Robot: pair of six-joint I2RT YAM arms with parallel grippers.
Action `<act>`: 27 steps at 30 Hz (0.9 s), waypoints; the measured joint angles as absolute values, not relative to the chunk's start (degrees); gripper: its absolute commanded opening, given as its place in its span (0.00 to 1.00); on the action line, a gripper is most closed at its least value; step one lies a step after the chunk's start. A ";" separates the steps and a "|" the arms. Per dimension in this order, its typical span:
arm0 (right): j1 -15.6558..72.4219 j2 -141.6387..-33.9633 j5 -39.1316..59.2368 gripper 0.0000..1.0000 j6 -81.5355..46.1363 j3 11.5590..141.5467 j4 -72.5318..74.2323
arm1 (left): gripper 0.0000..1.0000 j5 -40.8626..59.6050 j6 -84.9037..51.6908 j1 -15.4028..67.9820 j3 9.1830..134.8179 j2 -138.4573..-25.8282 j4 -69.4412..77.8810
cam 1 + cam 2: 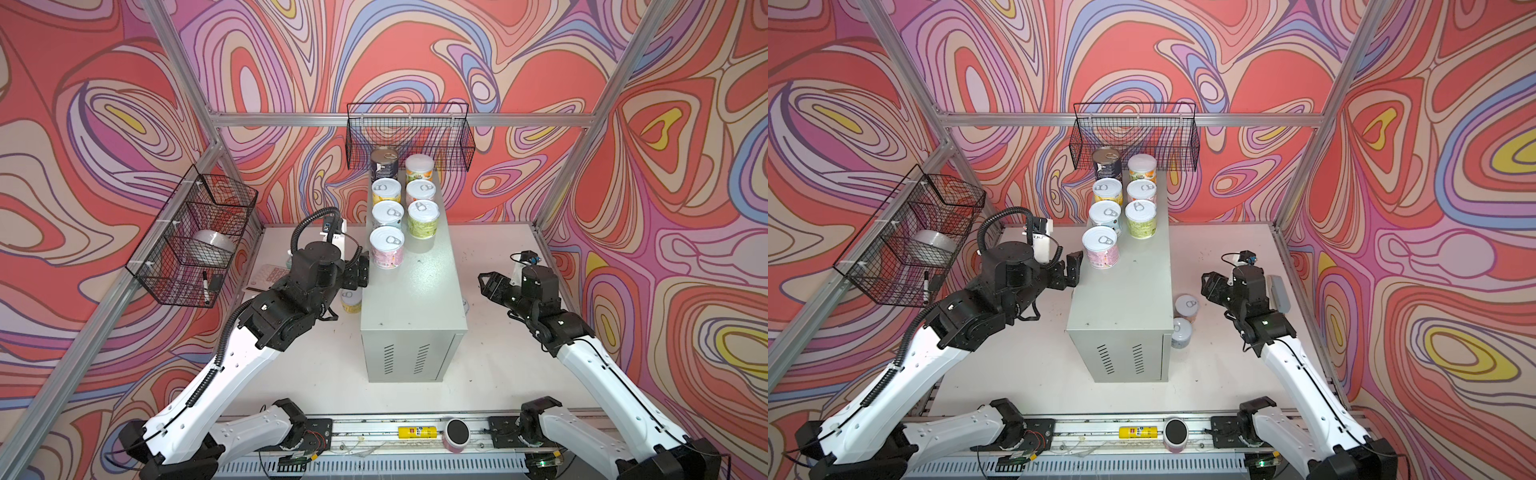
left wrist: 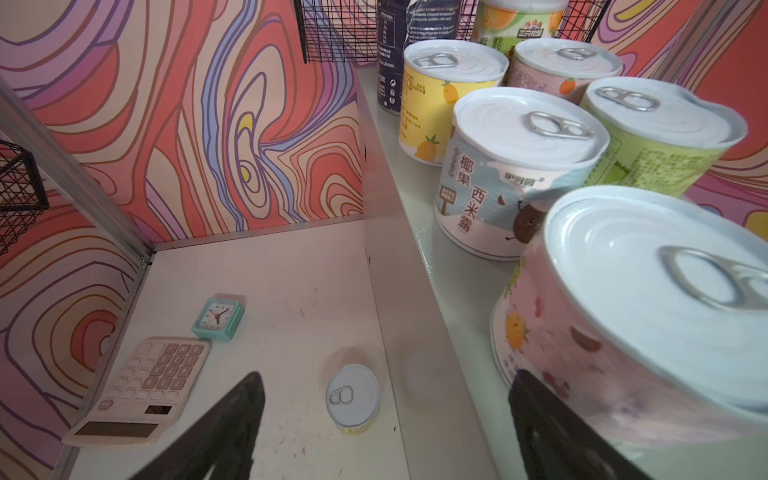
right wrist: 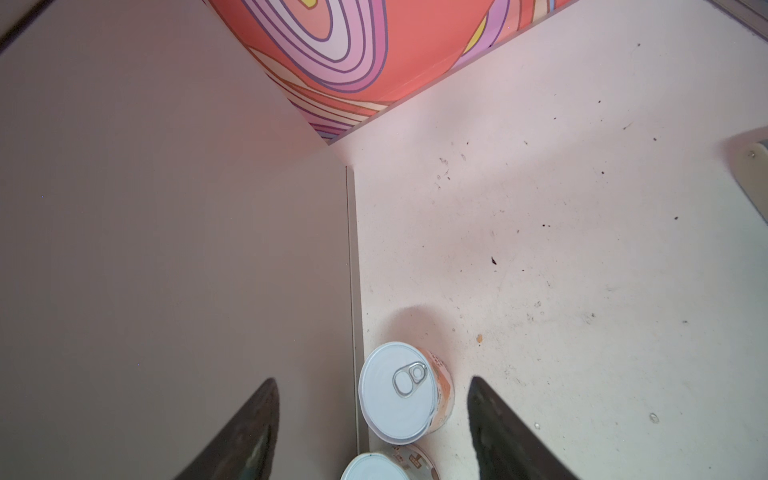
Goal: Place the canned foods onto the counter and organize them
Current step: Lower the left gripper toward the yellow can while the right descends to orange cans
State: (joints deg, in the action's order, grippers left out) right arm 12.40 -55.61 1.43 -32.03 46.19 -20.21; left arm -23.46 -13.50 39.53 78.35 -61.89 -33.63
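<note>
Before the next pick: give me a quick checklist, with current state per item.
1. Left gripper open and empty, beside the pink can: ok.
2. Right gripper open and empty: ok.
3. Seven cans on the counter upright, in two rows: ok.
4. Bare space on the counter's near half: ok.
5. All cans up: not ok. Yellow can stands on the table left of the counter, orange-label can and a second can right of it.
6. Jaw room between orange-label can and the counter's side: cannot tell, looks tight.
</note>
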 measured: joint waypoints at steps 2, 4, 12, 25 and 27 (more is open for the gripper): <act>12.40 -55.61 1.50 0.73 -31.64 46.19 -20.27 | 0.94 -24.32 -13.28 39.31 77.93 -61.04 -33.95; 12.40 -55.55 1.96 0.72 -30.74 46.19 -20.78 | 0.94 -25.41 -13.28 39.27 76.58 -59.24 -34.15; 12.40 -51.77 5.30 0.73 -28.75 44.05 -24.23 | 0.93 -27.53 -16.51 39.27 66.89 -48.88 -36.38; 12.99 -45.82 15.07 0.80 -30.35 33.76 -28.12 | 0.91 -25.58 -24.18 39.27 51.03 -43.20 -38.96; 13.85 -45.41 16.05 0.81 -30.81 32.93 -28.05 | 0.91 -25.43 -24.73 39.27 50.15 -42.74 -38.09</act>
